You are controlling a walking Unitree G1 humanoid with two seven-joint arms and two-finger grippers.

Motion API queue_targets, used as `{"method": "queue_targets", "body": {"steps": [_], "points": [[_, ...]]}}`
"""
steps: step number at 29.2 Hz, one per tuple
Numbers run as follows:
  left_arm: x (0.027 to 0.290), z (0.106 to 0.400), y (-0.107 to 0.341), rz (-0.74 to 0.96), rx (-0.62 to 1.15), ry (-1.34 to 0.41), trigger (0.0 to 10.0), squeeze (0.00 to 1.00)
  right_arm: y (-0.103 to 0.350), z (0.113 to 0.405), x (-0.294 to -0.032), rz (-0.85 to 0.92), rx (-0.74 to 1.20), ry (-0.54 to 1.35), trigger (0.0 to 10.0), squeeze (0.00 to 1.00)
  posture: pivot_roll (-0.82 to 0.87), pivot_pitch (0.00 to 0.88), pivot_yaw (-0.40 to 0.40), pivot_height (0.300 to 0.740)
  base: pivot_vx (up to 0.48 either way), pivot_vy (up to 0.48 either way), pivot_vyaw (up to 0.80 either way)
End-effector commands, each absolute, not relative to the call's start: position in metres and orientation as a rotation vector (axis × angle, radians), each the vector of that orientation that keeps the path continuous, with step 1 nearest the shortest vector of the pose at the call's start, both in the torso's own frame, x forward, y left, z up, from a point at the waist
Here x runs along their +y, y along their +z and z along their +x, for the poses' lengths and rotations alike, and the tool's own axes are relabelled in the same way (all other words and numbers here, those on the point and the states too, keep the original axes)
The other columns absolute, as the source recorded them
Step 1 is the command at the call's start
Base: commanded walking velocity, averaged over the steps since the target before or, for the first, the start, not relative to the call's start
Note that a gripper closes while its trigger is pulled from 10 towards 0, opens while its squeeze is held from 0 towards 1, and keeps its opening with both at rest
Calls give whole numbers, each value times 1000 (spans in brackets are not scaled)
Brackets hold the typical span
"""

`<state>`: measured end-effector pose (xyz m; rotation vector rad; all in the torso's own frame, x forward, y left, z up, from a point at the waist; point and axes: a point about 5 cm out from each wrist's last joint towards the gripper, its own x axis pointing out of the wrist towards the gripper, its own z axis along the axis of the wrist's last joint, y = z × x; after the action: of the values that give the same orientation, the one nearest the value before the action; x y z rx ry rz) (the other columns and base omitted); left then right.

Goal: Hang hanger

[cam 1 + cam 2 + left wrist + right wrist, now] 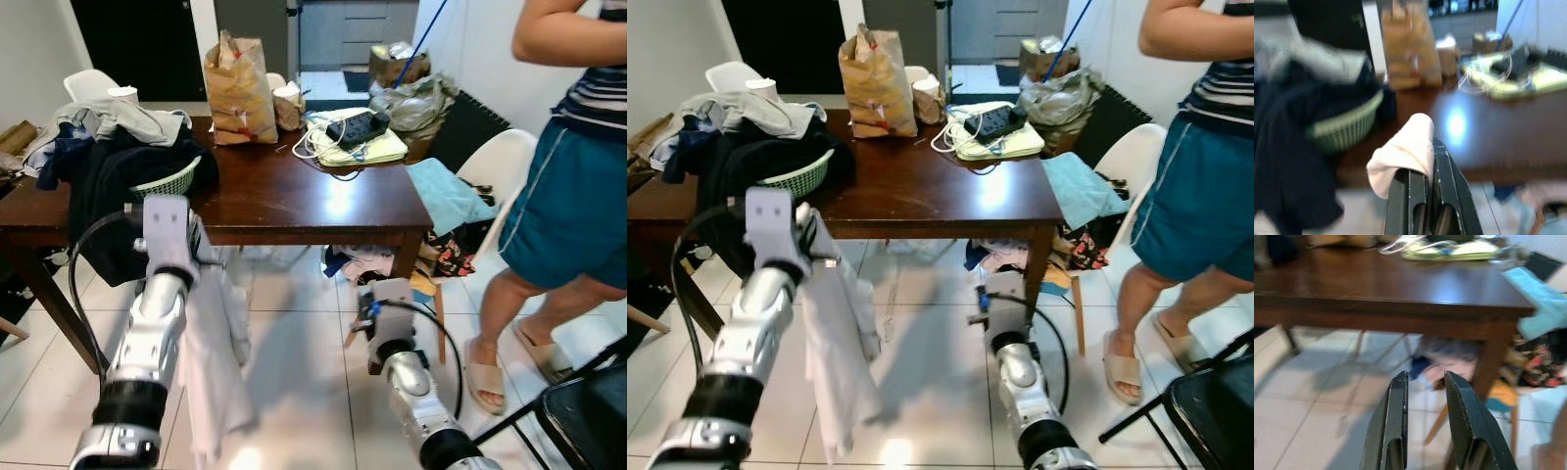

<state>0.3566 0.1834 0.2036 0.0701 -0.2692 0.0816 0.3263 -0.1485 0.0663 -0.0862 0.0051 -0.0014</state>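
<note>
Left to right. A pale green woven laundry basket (168,182) heaped with dark and grey clothes sits at the left end of the dark brown wooden table (294,201). In front of that end, the left claw (1426,161) is raised to about table height, its two black fingers pressed together and pinching a fold of a white cloth garment (838,333), which hangs down from the grip toward the white tiled floor (294,362). No hanger can be made out within the garment. Farther back on the table stand a crumpled brown paper bag (240,90) and, to its right, a black power strip with white cable lying on a pale yellow-green pad (358,125). The right claw (1424,382) is held low over the floor before the table's right front leg, its fingers slightly parted with nothing between them. A turquoise cloth (446,194) is draped over a white chair (500,162) beside the table's right end. At far right stands a person in teal shorts (578,220).
</note>
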Motion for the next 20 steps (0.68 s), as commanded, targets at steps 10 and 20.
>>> {"method": "queue_targets", "body": {"steps": [10,20], "points": [[181,360,249,96,-379,27,10000,0,99,336,-152,-7,-162,-52,10000,0,56,0,20,740,384,0,0],[171,364,292,74,-472,-29,10000,0,94,337,-153,6,-122,-72,10000,0,54,0,22,740,383,0,-614]]}}
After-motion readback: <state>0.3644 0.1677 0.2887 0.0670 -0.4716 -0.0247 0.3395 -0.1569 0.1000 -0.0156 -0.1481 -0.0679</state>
